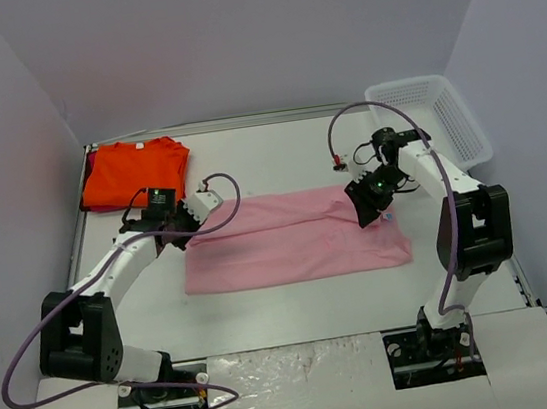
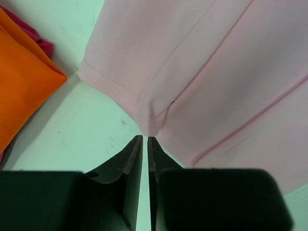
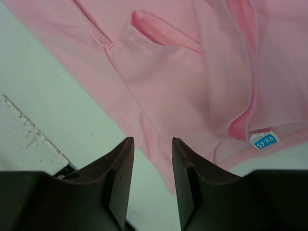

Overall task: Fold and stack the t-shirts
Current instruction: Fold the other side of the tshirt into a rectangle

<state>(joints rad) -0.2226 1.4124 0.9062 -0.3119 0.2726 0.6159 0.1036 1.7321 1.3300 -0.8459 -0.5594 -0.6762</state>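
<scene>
We see the pink t-shirt (image 1: 293,237) at centre frame, folded into a long band but not yet folded short. The orange t-shirt (image 1: 133,172) lies folded at upper left, almost touching the pink one; stacking remains. The left gripper (image 2: 145,138) has its fingers pressed nearly together at the pink corner, and we cannot tell if cloth is caught. The right gripper (image 3: 153,142) has its fingers spread, empty, over the shirt's right end.

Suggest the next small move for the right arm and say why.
Probably lower the right gripper and close on the edge of the pink t-shirt: its jaws stand open over the cloth, holding nothing, while the left gripper sits shut at the opposite corner.
</scene>
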